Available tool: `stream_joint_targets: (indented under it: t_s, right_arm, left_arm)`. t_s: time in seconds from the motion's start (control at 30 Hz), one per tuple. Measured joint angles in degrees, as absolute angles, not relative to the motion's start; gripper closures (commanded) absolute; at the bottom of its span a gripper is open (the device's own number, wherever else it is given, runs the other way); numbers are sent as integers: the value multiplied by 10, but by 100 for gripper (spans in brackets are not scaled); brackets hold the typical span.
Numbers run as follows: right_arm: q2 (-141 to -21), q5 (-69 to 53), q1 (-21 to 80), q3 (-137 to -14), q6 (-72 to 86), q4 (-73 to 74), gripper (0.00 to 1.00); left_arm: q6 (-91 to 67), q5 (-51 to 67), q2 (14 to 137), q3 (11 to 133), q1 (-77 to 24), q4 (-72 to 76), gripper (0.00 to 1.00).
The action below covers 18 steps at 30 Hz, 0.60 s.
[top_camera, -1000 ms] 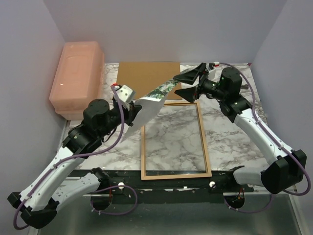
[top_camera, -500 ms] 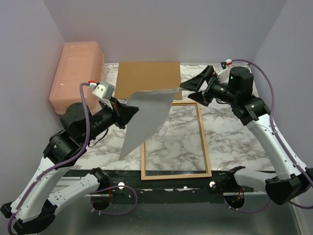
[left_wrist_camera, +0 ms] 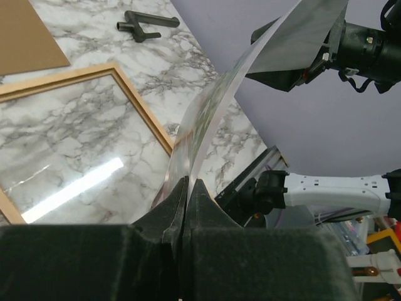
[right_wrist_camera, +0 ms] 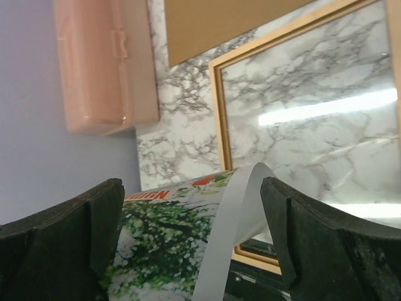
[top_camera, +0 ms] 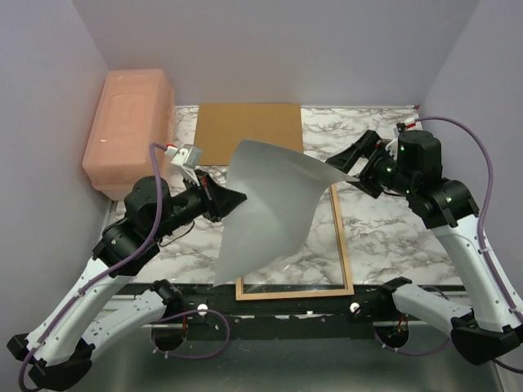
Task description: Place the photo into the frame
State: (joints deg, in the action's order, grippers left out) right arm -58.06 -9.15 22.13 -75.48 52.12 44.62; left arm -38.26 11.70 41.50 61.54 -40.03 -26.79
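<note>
Orange-brown wood frame (top_camera: pixel 344 245) is lying flat on the marble table (top_camera: pixel 392 237). Its long sides run from the arms' edge toward the back wall, and you can see the marble through the glass. The photo (top_camera: pixel 270 208) isn't in it. It's up in the air over most of the frame, bowed into a big curve, plain white back to the overhead camera and print side facing down at the frame. Its long axis goes roughly the same way as the frame's, just tilted: the low corner hangs by the frame's near-left corner and the high edge is over the frame's far end.

Left hand (top_camera: pixel 234 198) sits just left of the frame, fingers pressed together on the sheet's left edge. Right hand (top_camera: pixel 345 169) is above the frame's far-right corner, fingers spread wide with the photo's corner between them. Can't tell if the paper touches either finger.

Brown backing board (top_camera: pixel 249 131) lies flat just past the frame's far end, and a pink plastic box (top_camera: pixel 127 131) sits well off to the frame's far left.
</note>
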Motion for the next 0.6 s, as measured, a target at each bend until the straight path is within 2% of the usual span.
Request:
stream_joint_targets:
  t_s: [0.27, 0.6]
  right_arm:
    - [-591, -13, 221, -767, 496, 516, 0]
    - [-603, 17, 221, -770, 479, 532, 0]
  left_arm:
    - [-462, 149, 397, 519, -367, -206, 100]
    - [-569, 242, 415, 364, -258, -92, 100]
